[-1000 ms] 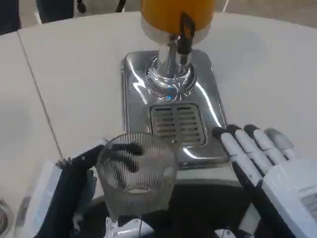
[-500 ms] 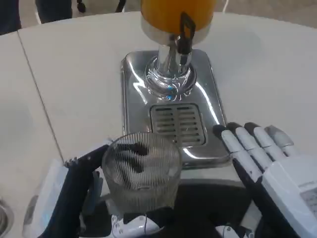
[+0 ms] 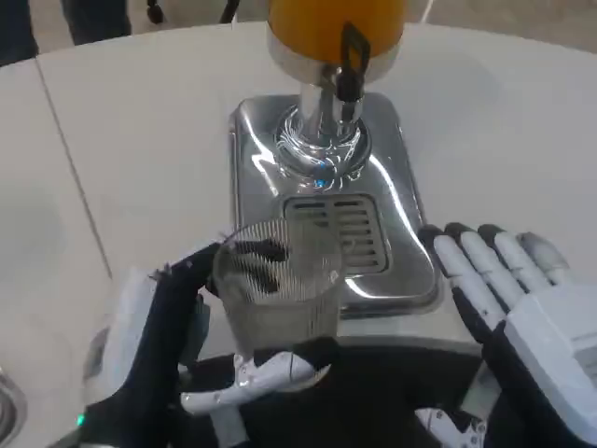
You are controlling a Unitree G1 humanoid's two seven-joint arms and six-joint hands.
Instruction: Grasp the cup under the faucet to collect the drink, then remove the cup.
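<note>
Ribbed clear cup point(image 3: 277, 285) was held at lower centre by the left hand point(image 3: 177, 359), fingers wrapped around it, overlapping the drip tray point(image 3: 322, 201) front edge. Right hand point(image 3: 508, 299) was kept flat, fingers spread, grasping nothing, lower right.

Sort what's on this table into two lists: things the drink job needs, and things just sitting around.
Needed:
- cup, clear and ribbed, held by the left hand
- faucet, black lever
- dispenser of orange drink
- drip tray, with its grille
- right hand, fingers apart beside the tray, holding nothing

Sitting around:
- table, white
- round metal thing at the bottom left corner, too cropped to name
</note>
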